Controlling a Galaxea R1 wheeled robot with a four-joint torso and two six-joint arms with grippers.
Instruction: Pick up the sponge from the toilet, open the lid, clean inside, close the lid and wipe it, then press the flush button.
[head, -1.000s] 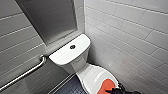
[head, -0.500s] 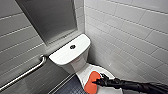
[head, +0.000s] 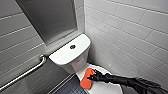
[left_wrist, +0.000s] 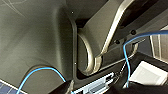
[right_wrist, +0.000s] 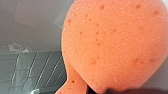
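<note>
Above the lid (head: 108, 88), the right gripper (head: 92, 78) is clamped on the sponge (head: 86, 79), which juts past its tips.

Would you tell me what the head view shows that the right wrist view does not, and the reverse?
Head view: the toilet tank with its flush button, the metal grab rail, and the right gripper holding the sponge. Right wrist view: the sponge's small pores, seen close up. Both share the orange sponge and a glossy white surface.
</note>
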